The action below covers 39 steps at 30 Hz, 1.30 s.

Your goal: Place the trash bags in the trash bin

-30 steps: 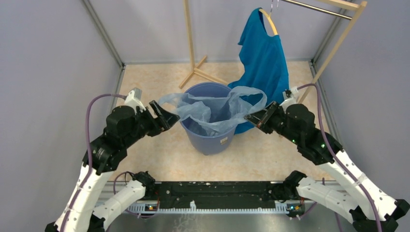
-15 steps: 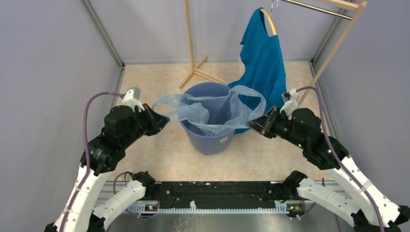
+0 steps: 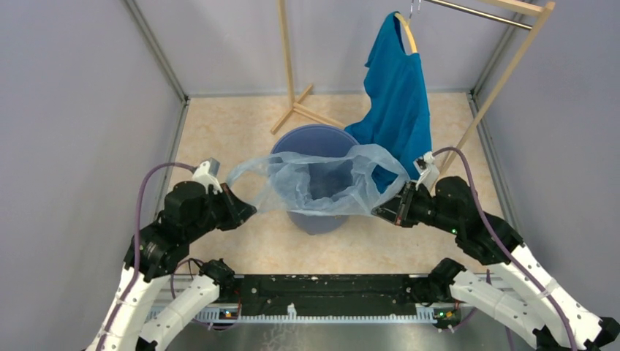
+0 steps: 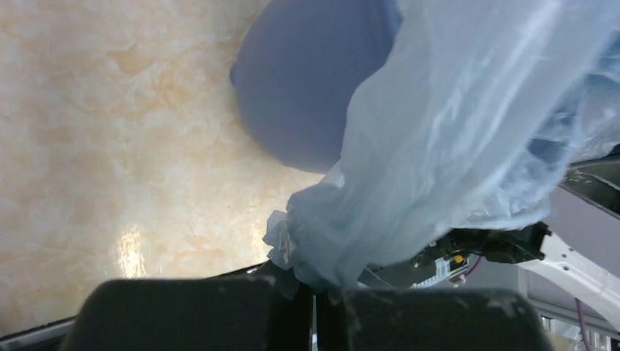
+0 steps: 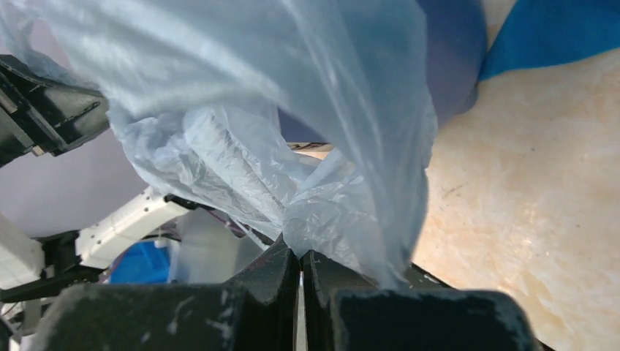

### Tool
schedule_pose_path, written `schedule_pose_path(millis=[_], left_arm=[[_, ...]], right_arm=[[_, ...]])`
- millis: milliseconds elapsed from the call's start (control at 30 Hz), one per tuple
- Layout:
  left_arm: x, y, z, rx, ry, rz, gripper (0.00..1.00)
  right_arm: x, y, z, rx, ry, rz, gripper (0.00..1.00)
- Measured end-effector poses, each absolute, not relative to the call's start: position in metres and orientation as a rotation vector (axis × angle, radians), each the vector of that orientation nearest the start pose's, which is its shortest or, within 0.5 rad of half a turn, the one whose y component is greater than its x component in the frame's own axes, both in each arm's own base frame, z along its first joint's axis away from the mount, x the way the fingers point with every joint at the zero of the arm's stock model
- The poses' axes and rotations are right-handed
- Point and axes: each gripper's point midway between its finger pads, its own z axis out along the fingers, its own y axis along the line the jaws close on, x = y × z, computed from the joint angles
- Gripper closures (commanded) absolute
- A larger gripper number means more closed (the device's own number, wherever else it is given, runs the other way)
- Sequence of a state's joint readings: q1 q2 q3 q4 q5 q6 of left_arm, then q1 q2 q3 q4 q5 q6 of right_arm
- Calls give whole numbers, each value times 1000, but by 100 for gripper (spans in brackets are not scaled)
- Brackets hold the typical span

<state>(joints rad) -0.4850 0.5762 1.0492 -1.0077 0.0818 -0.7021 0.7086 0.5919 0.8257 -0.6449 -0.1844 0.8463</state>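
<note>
One bag (image 3: pixel 322 184) spans one bin (image 3: pixel 303 139). The left end effector (image 3: pixel 247 212) and right end effector (image 3: pixel 379 212) grasp it, and the wrist views show both pinches close up.

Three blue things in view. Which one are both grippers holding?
The pale, see-through bag, stretched between the left gripper and right gripper over the bin. The bin is a solid bucket; the shirt is opaque bright blue, hanging behind.
</note>
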Motion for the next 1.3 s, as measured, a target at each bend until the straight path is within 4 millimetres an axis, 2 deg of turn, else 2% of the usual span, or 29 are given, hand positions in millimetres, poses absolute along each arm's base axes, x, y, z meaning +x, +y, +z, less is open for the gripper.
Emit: schedule_pose_path(millis=[100, 233, 400, 433, 467, 600, 667, 800, 900, 1000, 1100, 1200, 1300], left_arm=[[144, -121, 251, -205, 2252, -745, 100], [150, -118, 244, -226, 2252, -710, 100], [178, -126, 225, -246, 2234, -675, 94], [186, -127, 219, -255, 2243, -653, 92], [195, -128, 213, -263, 2253, -629, 89], [218, -128, 194, -288, 2285, -532, 71], [222, -127, 188, -288, 2302, -499, 62], [214, -122, 188, -270, 2311, -485, 34], [192, -117, 199, -250, 2296, -534, 15], [175, -115, 217, -213, 2247, -600, 2], [151, -112, 251, -147, 2151, -690, 1], [131, -106, 301, -52, 2012, -749, 1], [126, -101, 343, 37, 1908, -734, 2]], right_arm=[[140, 196, 242, 19, 2208, 1083, 100], [147, 188, 227, 32, 2200, 1003, 100], [173, 189, 206, 7, 2166, 892, 99], [181, 190, 202, -2, 2163, 851, 93], [187, 190, 199, -11, 2156, 821, 85], [207, 188, 190, -54, 2142, 707, 72], [208, 187, 187, -78, 2148, 683, 65], [193, 177, 187, -106, 2194, 658, 45], [171, 166, 206, -128, 2189, 703, 38], [147, 157, 244, -160, 2133, 786, 32], [122, 147, 298, -217, 2016, 875, 24], [105, 140, 345, -293, 1889, 925, 19], [99, 140, 385, -399, 1779, 930, 18]])
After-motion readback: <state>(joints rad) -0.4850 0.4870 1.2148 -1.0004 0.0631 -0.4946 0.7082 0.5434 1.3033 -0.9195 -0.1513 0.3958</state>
